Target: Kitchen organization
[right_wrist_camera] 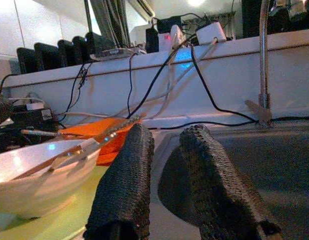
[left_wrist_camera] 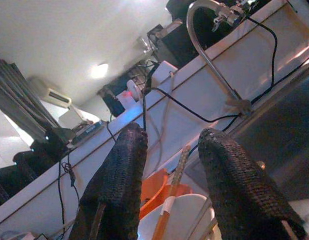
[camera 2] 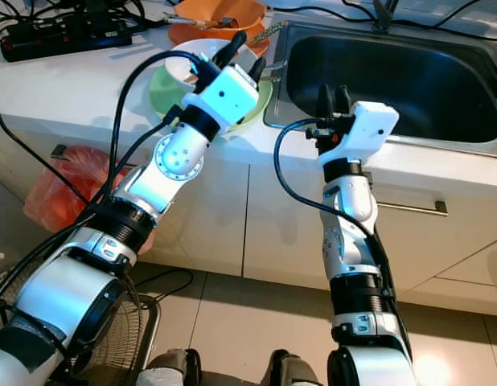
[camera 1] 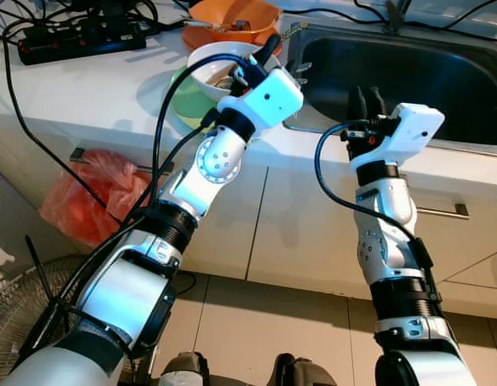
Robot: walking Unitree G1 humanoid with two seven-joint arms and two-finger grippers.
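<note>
The left gripper (camera 1: 260, 60) hovers with fingers spread and empty over the white bowl (camera 1: 212, 66), which holds utensils and sits on a green plate (camera 2: 164, 92) beside the steel sink (camera 1: 409, 76). The right gripper (camera 1: 367, 103), fingers slightly parted and holding nothing, points at the sink's front edge; an orange bowl (camera 1: 232, 20) stands behind.
</note>
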